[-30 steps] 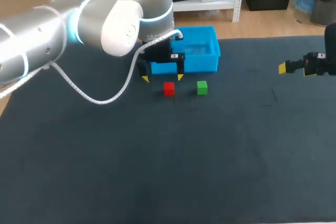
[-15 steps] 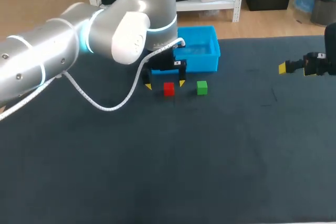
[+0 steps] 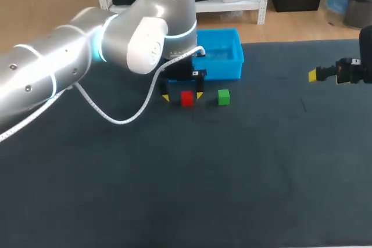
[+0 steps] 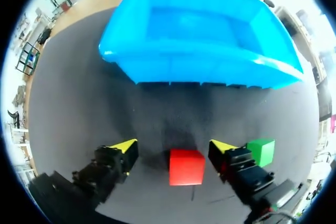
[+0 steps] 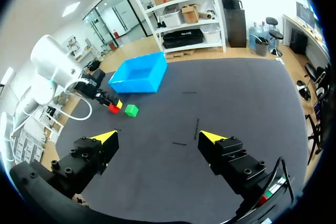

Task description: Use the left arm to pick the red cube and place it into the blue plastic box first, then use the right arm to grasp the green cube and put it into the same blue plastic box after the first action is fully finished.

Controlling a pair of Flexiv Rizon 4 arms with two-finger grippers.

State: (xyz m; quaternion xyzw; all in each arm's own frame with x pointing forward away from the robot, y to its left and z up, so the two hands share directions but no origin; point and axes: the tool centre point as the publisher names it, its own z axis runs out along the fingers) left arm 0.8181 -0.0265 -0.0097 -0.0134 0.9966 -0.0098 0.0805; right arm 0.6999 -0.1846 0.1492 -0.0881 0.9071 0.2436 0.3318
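L pincer low, spread astride red cube.

The blue plastic box is smooth and glossy. Before the box, the red cube and green cube show matt, even faces. Under the box the table wears dark matt cloth. The left arm has a satin silver, metal-looking shell.

The left end effector slid over from the blue box's front wall and lowered until its spread fingers flanked the red cube.
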